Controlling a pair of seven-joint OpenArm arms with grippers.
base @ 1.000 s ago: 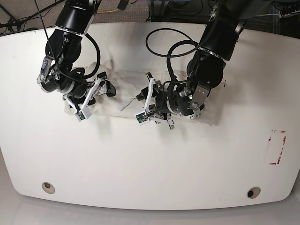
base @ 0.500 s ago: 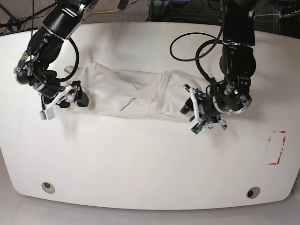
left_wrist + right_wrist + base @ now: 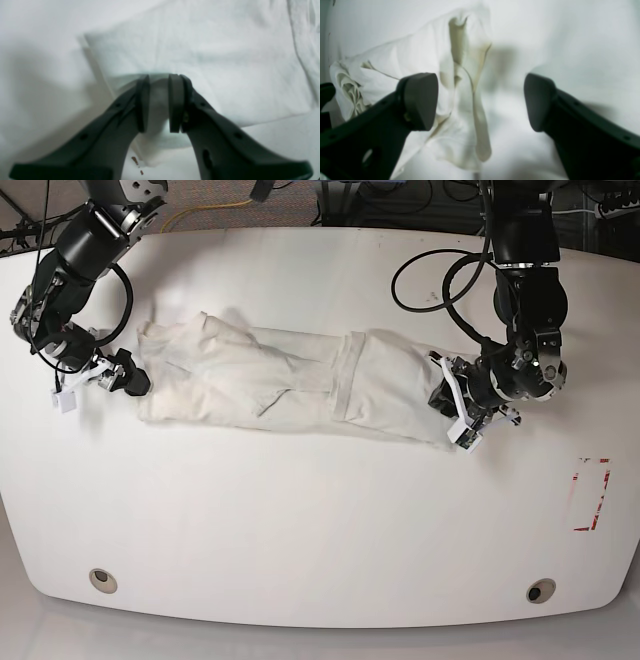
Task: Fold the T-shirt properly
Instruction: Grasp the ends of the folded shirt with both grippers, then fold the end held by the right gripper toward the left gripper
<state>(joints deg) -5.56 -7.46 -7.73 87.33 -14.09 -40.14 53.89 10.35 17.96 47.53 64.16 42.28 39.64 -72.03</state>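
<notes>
The cream T-shirt (image 3: pixel 300 380) lies stretched into a long horizontal band across the table, plain side up, with no graphic showing. My left gripper (image 3: pixel 455 418) is at the shirt's right end. In the left wrist view it (image 3: pixel 159 85) is partly shut above the T-shirt (image 3: pixel 225 50), with a gap between its fingers. My right gripper (image 3: pixel 128 380) is at the shirt's left end. In the right wrist view it (image 3: pixel 480 100) is wide open, with the rumpled end of the T-shirt (image 3: pixel 425 50) lying just ahead of its left finger (image 3: pixel 420 100).
The white table (image 3: pixel 320 520) has two round holes near its front edge (image 3: pixel 103 580) (image 3: pixel 541 591). A red marking (image 3: pixel 590 495) is at the right. Black cables (image 3: pixel 430 280) loop over the table's back by the left arm.
Both arms have moved apart, outward from the middle. The shirt was already a long band and has hardly changed. The right gripper has drawn back just off the shirt's left end.
</notes>
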